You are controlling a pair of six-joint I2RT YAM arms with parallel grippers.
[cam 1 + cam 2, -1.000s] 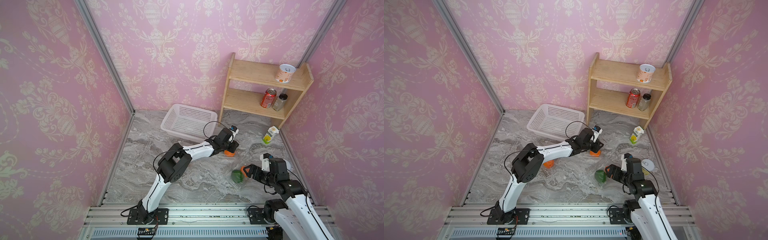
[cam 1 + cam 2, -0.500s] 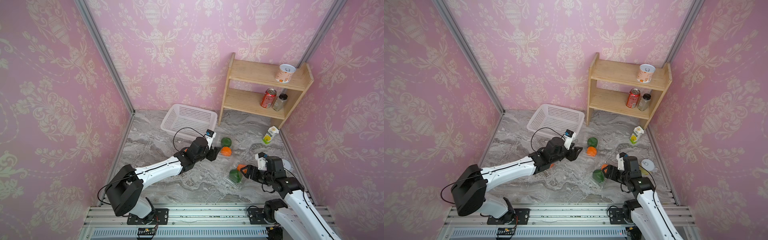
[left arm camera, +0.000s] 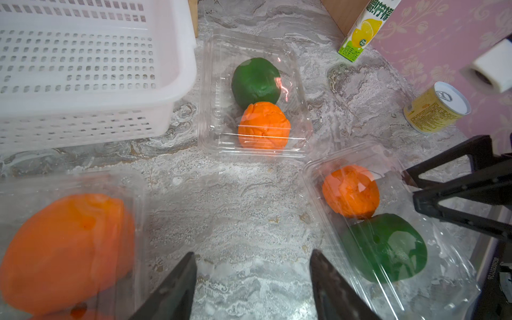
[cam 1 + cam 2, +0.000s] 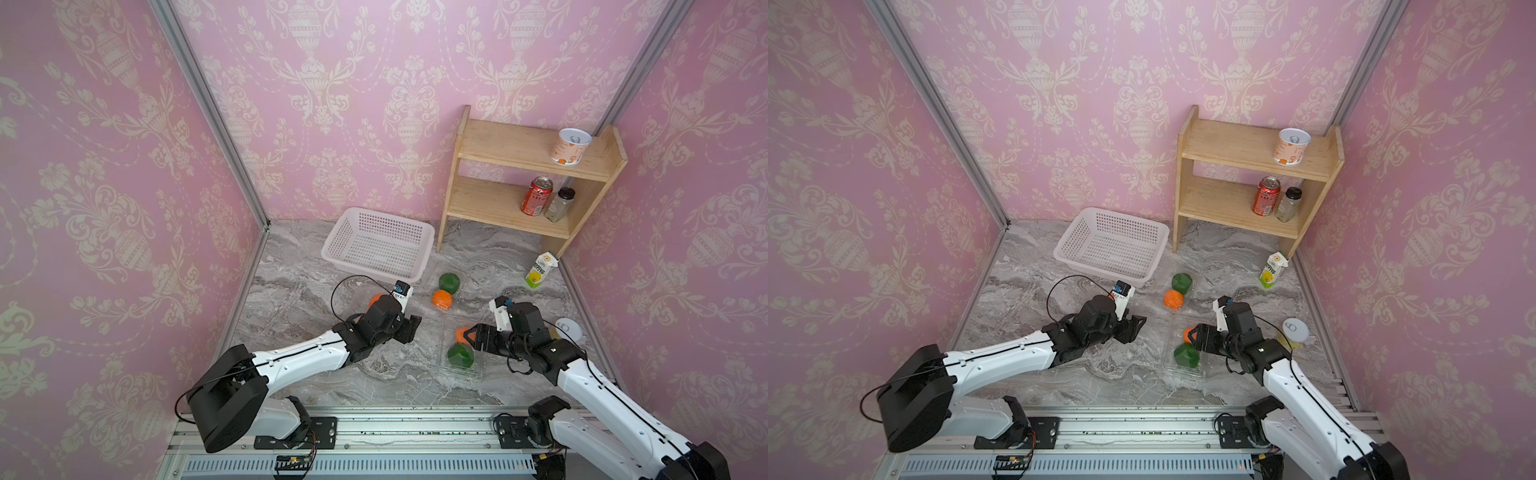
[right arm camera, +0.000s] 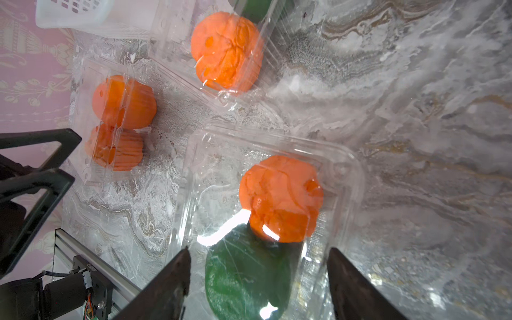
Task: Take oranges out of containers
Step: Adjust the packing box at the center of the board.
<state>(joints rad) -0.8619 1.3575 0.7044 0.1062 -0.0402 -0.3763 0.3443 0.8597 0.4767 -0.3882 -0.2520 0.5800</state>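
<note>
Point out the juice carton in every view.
In a top view: carton upright beside the shelf's foot.
In a top view: carton, same spot by the shelf.
Left wrist: carton beside the shelf's foot, partly cut off.
Right wrist: not in it.
Shared landmark: white basket, in all four.

Right claw [image 4: 1192, 336] over clear container [image 4: 1185, 372] (green orange [image 4: 1185, 355] inside); left claw [image 4: 1136, 329] near, not touching.
</note>
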